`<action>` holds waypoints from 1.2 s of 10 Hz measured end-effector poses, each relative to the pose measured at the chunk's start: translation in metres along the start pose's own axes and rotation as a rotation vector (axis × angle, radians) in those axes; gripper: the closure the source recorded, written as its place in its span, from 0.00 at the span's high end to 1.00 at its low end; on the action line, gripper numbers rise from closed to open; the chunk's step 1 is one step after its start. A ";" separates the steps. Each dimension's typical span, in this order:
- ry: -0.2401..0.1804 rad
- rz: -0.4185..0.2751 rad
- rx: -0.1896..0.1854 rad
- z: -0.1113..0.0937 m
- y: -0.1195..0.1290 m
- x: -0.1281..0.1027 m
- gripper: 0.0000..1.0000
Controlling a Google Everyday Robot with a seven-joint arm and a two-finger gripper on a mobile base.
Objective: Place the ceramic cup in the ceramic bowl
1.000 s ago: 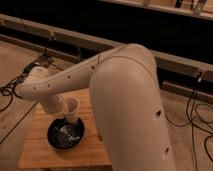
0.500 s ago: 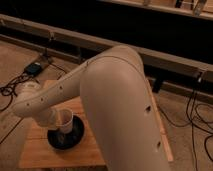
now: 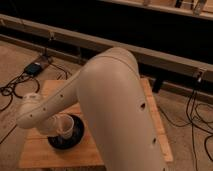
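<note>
The pale ceramic cup stands upright, low over the middle of the black ceramic bowl, and its base overlaps the bowl's inside. I cannot tell whether it touches the bowl. My gripper is at the cup's left side, slightly open and opening, and mostly hidden behind the white wrist. The bowl sits on the front left part of the wooden table. My large white arm crosses the middle of the view and hides much of the table.
Black cables and a small dark box lie on the floor to the left. More cables hang at the right. A dark rail and wall run behind the table.
The cup has come down from above the bowl to low over its middle. The arm has swung lower and to the left.
</note>
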 end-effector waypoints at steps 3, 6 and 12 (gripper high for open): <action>0.009 -0.006 0.030 0.012 -0.004 0.003 0.52; 0.007 -0.001 0.045 0.016 -0.009 0.002 0.78; -0.007 0.013 0.052 0.014 -0.016 0.001 0.80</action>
